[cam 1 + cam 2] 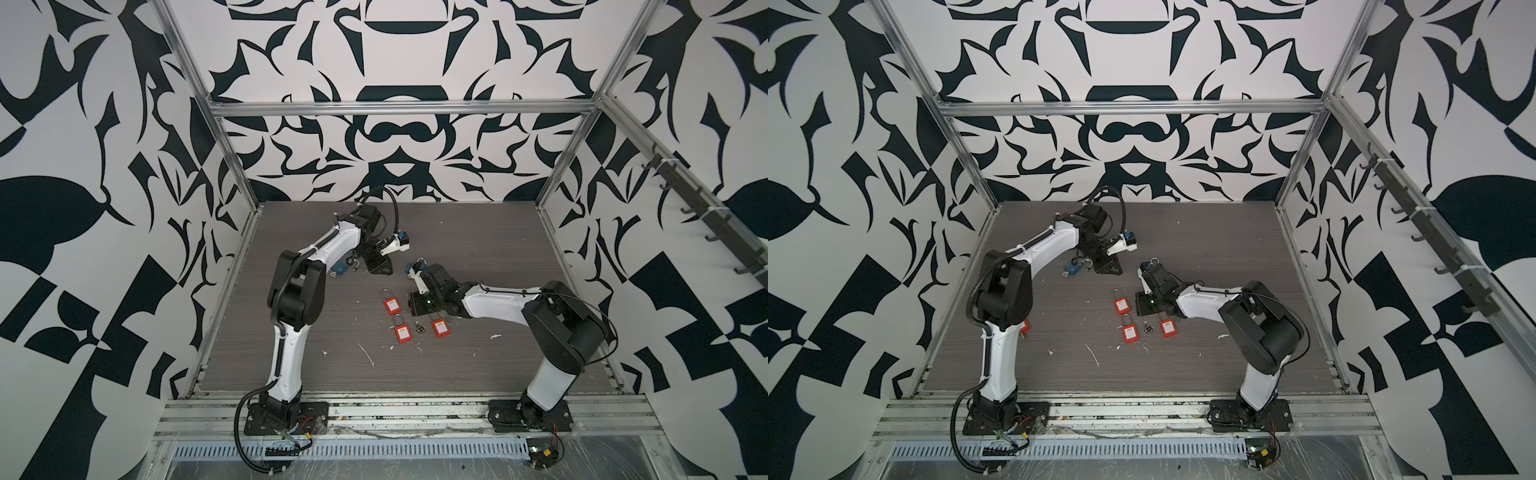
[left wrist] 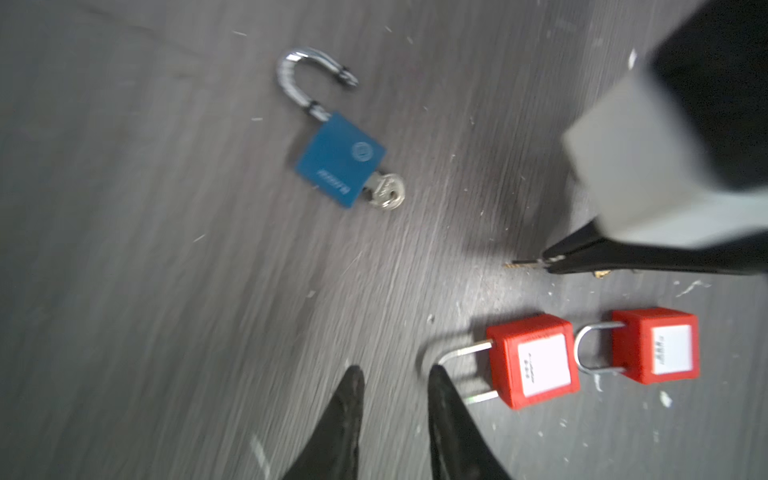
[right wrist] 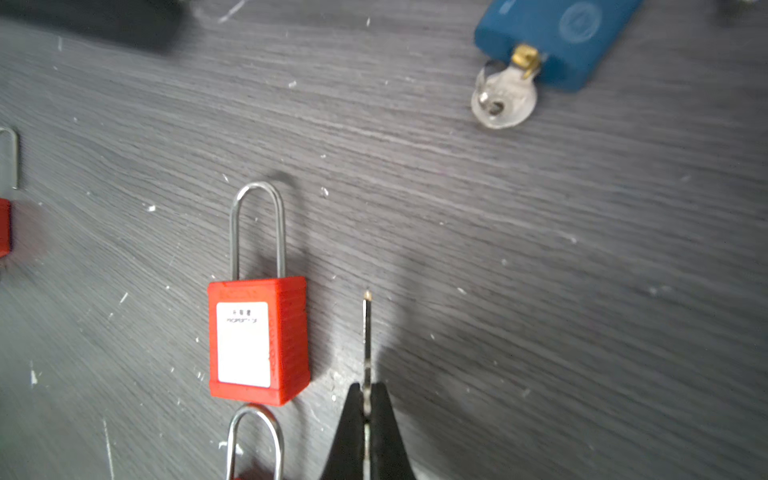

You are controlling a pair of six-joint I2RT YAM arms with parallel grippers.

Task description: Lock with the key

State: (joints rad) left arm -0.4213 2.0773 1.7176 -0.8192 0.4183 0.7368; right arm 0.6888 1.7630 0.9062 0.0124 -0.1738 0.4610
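My right gripper (image 3: 365, 390) is shut on a thin key (image 3: 366, 332), held edge-on just above the table, its tip pointing away. A red padlock (image 3: 257, 336) with its shackle closed lies right beside the key. Farther off lies a blue padlock (image 2: 338, 160) with its shackle (image 2: 309, 75) swung open and a silver key (image 2: 386, 193) in its keyhole. In both top views it lies between the two grippers (image 1: 417, 265). My left gripper (image 2: 395, 376) is open and empty above bare table, near the red padlock's shackle (image 2: 457, 355).
Three red padlocks (image 1: 392, 305) (image 1: 403, 332) (image 1: 439, 327) lie mid-table with a small bunch of keys (image 1: 419, 329) among them. A second blue padlock (image 1: 340, 269) lies behind the left arm. Metal frame rails (image 1: 232, 266) edge the dark wood-grain table (image 1: 478, 249).
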